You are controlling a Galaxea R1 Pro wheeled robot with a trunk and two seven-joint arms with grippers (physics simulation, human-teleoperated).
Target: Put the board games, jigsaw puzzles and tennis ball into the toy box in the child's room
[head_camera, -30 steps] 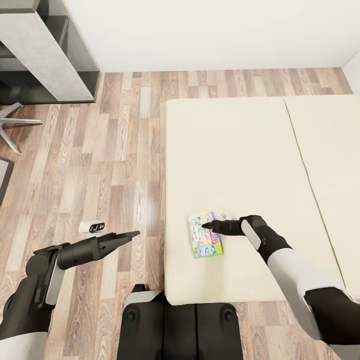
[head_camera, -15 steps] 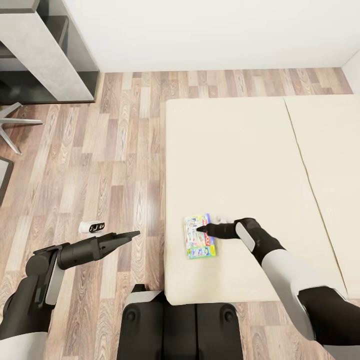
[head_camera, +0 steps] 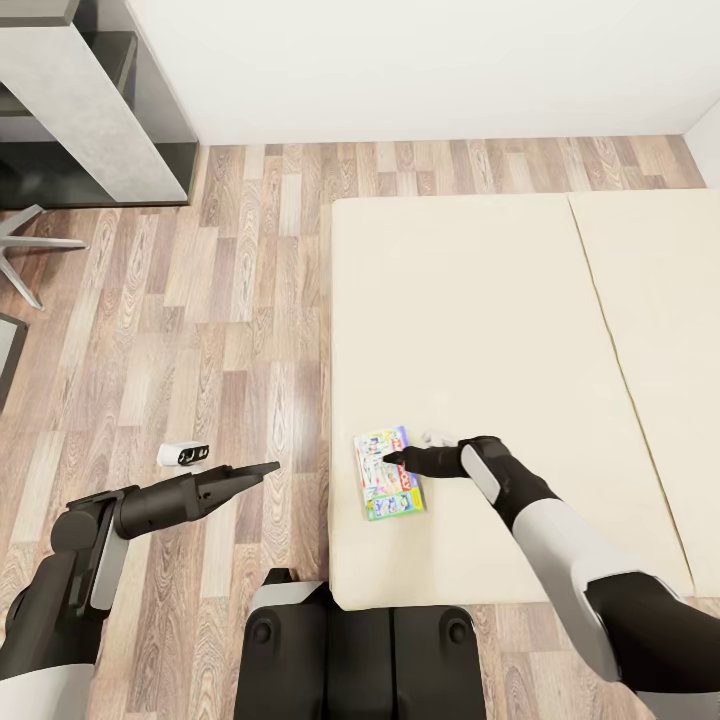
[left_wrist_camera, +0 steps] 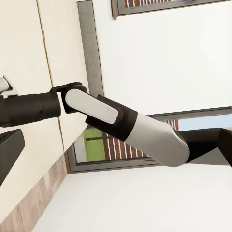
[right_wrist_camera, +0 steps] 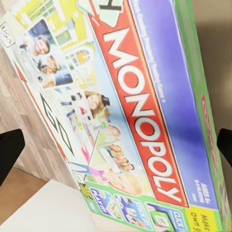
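Two arms reach forward from the robot's dark base (head_camera: 350, 650) in the head view. At the far left a grey desk (head_camera: 90, 110) stands against the white wall, with a chair leg (head_camera: 30, 245) on the plank floor (head_camera: 220, 330) below it. Nearer, the left claw (head_camera: 262, 470) hangs over bare floor, well apart from the bed; its fingers taper to one dark point, so how far open it is cannot be told. A small white device (head_camera: 185, 455) shows just beyond that arm.

Moving right, the beige bed (head_camera: 480, 320) takes up the middle and right of the view, its mattress split by a seam. A Monopoly board game (head_camera: 388, 473) is held up above the mattress close to the bed's left edge, near the corner closest to the robot. The right claw (head_camera: 392, 460) rests over the middle of the box, pointing left, with the white and black forearm trailing off to the lower right.

From the right wrist camera the game cover (right_wrist_camera: 125, 111) is very close, its red band with white letters running slantwise, floor planks past one edge. One dark fingertip (right_wrist_camera: 9, 152) sits at each side of that picture, wide apart, so the claw is spread open around the box and grips it.

The left wrist camera catches the right forearm (left_wrist_camera: 130, 133) against the mattress and a dark-framed window (left_wrist_camera: 125, 150).
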